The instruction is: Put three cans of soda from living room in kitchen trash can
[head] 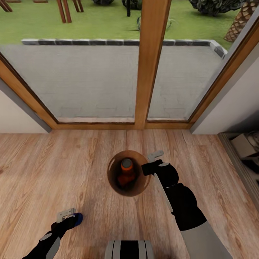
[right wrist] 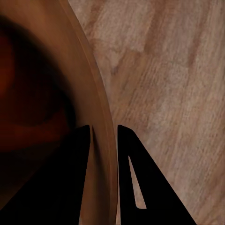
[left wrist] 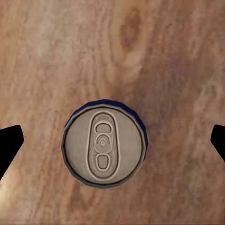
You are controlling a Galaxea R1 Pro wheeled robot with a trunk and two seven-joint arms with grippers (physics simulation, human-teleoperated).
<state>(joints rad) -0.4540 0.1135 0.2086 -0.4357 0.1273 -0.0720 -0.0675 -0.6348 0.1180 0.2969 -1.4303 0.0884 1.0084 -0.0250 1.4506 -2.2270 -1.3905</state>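
Nearest to us, at the lower edge of the head view, sits the grey and black top of our own base. Just ahead on the left, our left end effector hangs over a blue can standing upright on the wood floor; in the left wrist view the fingers are spread wide on either side of the can, well clear of it, and we look straight down on its grey pull-tab lid. Further forward, in the middle of the floor, stands the trash can, copper-brown inside, with an orange soda can lying tilted in it. Our right end effector is at the bin's right rim; in the right wrist view its two fingers straddle the bin wall, pressed close on it. Beyond, a wood-framed glass door blocks the way forward, and a low cabinet stands on the right, with paving and lawn outside
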